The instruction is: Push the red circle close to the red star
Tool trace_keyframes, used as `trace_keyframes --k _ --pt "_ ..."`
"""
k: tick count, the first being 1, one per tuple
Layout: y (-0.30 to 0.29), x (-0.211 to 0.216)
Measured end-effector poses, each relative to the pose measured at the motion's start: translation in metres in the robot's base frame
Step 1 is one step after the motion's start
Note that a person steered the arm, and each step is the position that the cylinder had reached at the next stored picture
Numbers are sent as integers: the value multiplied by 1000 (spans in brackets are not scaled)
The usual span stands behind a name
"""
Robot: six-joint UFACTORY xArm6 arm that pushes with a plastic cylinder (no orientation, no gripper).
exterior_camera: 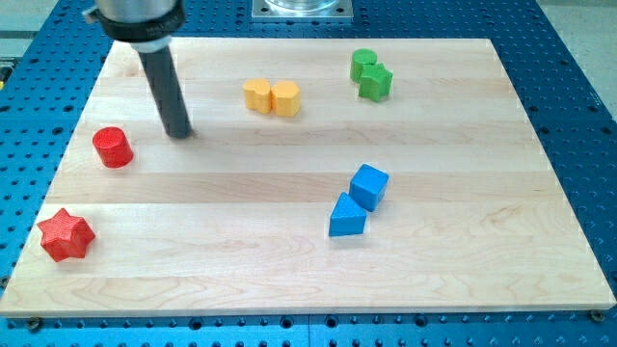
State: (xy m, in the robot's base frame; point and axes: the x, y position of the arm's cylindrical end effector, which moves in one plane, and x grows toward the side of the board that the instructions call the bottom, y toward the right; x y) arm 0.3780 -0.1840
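While my tip (pixel 178 132) carried no gripper to open or close, it was moving near the red circle (pixel 113 146), at its two o'clock, not touching. The red star (pixel 65 235) lay at the circle's seven o'clock, apart, by the wooden board's (pixel 289 270) corner.

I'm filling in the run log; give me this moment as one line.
my tip: upper right of red circle, apart | red star: lower left, below circle, apart | push: not yet made

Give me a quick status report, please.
My tip up-right of red circle, apart. Red star below-left. Path between clear.
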Motion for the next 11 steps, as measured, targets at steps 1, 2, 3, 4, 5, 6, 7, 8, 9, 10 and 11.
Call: trace_keyframes --k 1,2,3,4,5,6,7,8,9,10,11 --pt "-45 22" --pt "-41 75" --pt "-23 48" --pt "-19 83" --pt "-39 97" --pt "-36 95" --pt "-27 42" --pt "-70 50" --pt "-93 67" --pt "-94 79" --pt "-84 92"
